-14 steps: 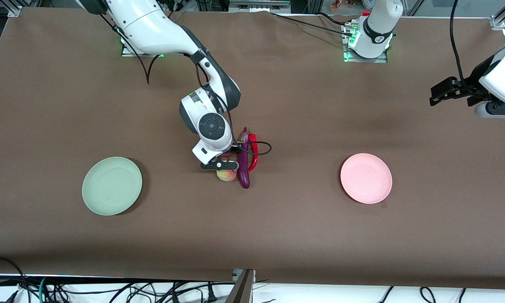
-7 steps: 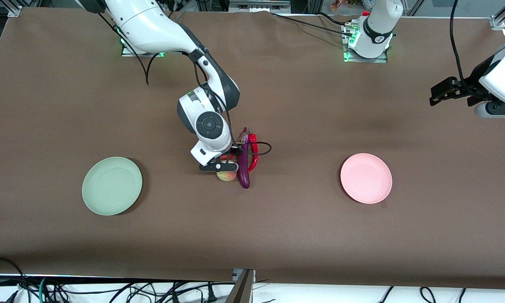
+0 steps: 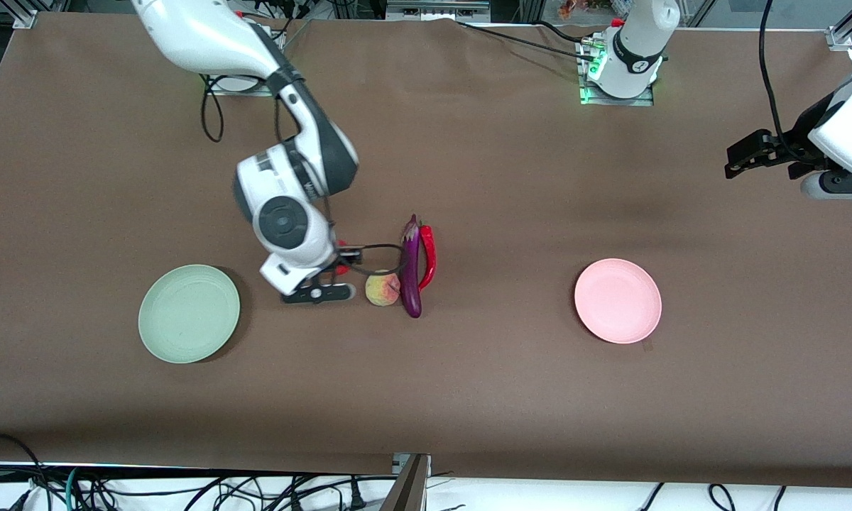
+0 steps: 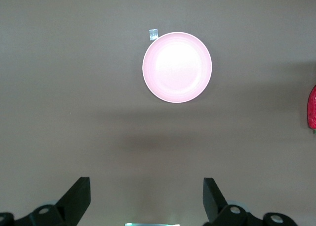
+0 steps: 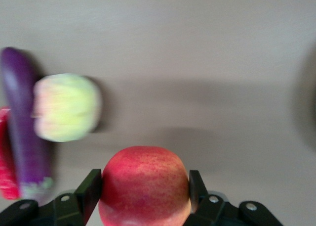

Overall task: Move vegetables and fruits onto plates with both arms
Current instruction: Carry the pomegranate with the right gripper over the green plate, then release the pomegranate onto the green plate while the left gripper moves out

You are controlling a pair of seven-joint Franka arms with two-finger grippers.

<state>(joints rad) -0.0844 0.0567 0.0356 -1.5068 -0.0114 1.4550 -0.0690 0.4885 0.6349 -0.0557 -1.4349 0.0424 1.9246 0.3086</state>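
In the front view the brown desk carried two plates: a green plate toward the right arm's end and a pink plate toward the left arm's end, well apart; between them lay a peach, touching an eggplant, with a chili just beside the eggplant toward the left arm's end; the right pincer hung over the desk between the green plate and the peach, and what it held showed there only as a sliver of red; the left pincer waited in the air over the left arm's end of the desk, farther from the camera than the pink plate.

The left wrist view showed what the front view could not: the left pincer's fingers stood spread wide with nothing between them; below lay the pink plate with a scrap of tape at its rim, and a red edge of the chili at the frame's border.

The right wrist view alone made the grip plain: the right pincer pinched a red apple between its fingers; the peach, eggplant and chili lay on the desk below.

Counted: two plates, two fruits, two vegetables, two pincers.
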